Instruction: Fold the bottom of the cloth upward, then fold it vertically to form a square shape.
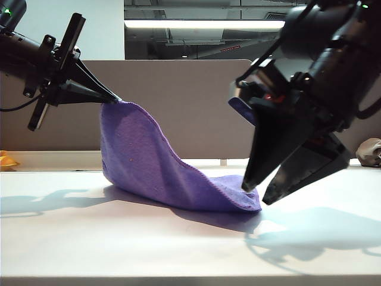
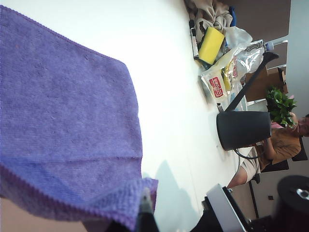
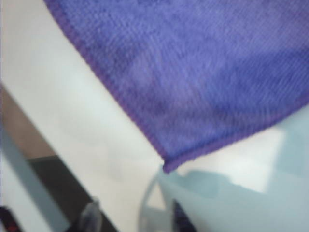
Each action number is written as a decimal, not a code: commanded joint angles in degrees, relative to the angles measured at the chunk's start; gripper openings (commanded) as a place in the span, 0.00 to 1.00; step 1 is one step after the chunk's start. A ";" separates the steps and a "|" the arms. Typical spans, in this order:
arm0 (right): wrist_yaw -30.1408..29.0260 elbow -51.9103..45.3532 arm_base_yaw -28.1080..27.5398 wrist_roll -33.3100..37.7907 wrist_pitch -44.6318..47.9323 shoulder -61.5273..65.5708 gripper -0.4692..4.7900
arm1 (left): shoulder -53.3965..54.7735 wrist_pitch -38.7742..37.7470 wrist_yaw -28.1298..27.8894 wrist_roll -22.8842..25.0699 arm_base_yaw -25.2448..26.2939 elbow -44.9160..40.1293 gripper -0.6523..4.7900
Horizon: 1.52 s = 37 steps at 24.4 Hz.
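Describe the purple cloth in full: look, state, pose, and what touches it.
The cloth is a fuzzy purple towel with a darker stitched hem. The left gripper, shut, pinches one corner and holds it high, so the fabric drapes down to the white table, where its other end lies flat. The right gripper, jaws parted, hovers at that low corner; contact is unclear.

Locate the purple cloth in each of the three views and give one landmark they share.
Exterior view: the cloth hangs from the shut left gripper at upper left and slopes down to the white table by the right gripper.
Left wrist view: the cloth fills the left half.
Right wrist view: the cloth fills the upper right, one corner pointing down.
Shared landmark: the white table.
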 commanded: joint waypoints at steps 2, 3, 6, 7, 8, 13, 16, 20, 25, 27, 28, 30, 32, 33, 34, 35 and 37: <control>6.14 1.51 2.73 -0.59 0.61 -0.26 0.55 | -0.20 -0.04 0.55 0.07 0.07 0.26 0.11; 7.17 1.75 3.04 -0.59 0.76 -0.26 0.55 | -0.20 -0.02 0.66 0.07 0.07 0.26 0.11; 13.16 2.54 4.04 -1.73 1.84 -0.26 0.57 | -0.20 -0.11 0.76 0.04 0.07 0.26 0.11; 14.36 2.58 4.33 -2.08 1.97 -0.26 0.58 | -0.20 -0.09 1.01 0.02 0.07 0.26 0.11; 15.78 2.58 4.59 -2.62 2.10 -0.26 0.58 | -0.20 -0.11 1.25 0.02 0.07 0.26 0.11; 17.59 2.58 6.16 -5.07 2.08 0.57 0.60 | -0.20 -0.13 1.49 0.04 0.07 0.26 0.11; 18.51 2.58 7.65 -5.27 2.84 1.29 0.63 | -0.20 0.00 1.49 0.04 0.07 0.26 0.11; 19.65 2.58 9.51 -6.58 4.96 1.29 0.63 | -0.20 0.00 1.49 0.04 0.07 0.26 0.11; 22.73 2.60 10.64 -7.30 6.60 1.97 0.63 | -0.20 -0.02 1.55 0.02 0.07 0.26 0.11; 24.68 2.60 10.88 -7.91 6.91 2.40 0.63 | -0.20 -0.07 1.62 0.02 0.07 0.26 0.11; 25.40 2.60 10.93 -8.02 7.08 2.49 0.63 | -0.20 -0.11 1.75 -0.07 0.07 0.26 0.11; 25.83 2.60 10.95 -8.07 7.85 3.17 0.63 | -0.20 -0.37 1.75 -0.11 0.07 0.26 0.11; 26.21 2.64 10.88 -8.07 8.70 3.98 0.63 | -0.20 -0.39 1.75 -0.11 0.07 0.26 0.11; 26.21 2.64 10.88 -8.07 8.94 4.24 0.63 | -0.20 -0.44 1.75 -0.13 0.07 0.26 0.11; 26.23 2.67 10.88 -8.07 9.14 4.39 0.62 | -0.20 -0.44 1.75 -0.13 0.07 0.26 0.11; 26.36 2.71 10.88 -8.07 9.29 4.57 0.59 | -0.20 -0.44 1.77 -0.13 0.07 0.26 0.11; 27.12 2.91 10.88 -8.07 9.44 4.63 0.51 | -0.20 -0.46 1.79 -0.13 0.07 0.26 0.11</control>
